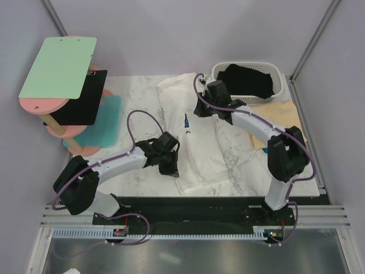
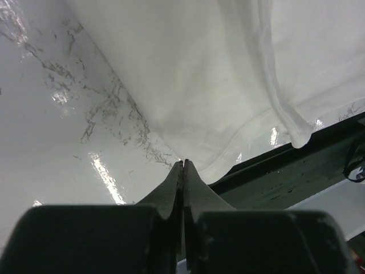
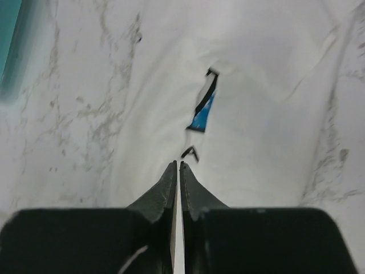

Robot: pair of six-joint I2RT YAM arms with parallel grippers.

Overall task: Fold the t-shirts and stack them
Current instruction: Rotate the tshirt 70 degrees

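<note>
The white t-shirt (image 1: pixel 197 151) lies as a long folded strip down the middle of the table, with a bit of blue print (image 1: pixel 186 121) showing at a fold. It fills part of the left wrist view (image 2: pixel 228 68) and part of the right wrist view (image 3: pixel 268 85). My left gripper (image 1: pixel 170 167) is shut, its tips (image 2: pixel 183 163) at the shirt's near left hem with no cloth between them. My right gripper (image 1: pixel 199 109) is shut and hovers over the shirt's upper part, its tips (image 3: pixel 178 164) just short of the blue print (image 3: pixel 202 117). The black t-shirt (image 1: pixel 248 80) lies in the basket. The tan t-shirt (image 1: pixel 285 117) lies flat at the right.
A white lattice basket (image 1: pixel 279 74) stands at the back right. A pink stand (image 1: pixel 54 108) with a green board (image 1: pixel 57 67) and a black board (image 1: pixel 82 100) stands at the left, over a teal mat (image 1: pixel 108 123). A black strip (image 1: pixel 217 202) runs along the table's near edge.
</note>
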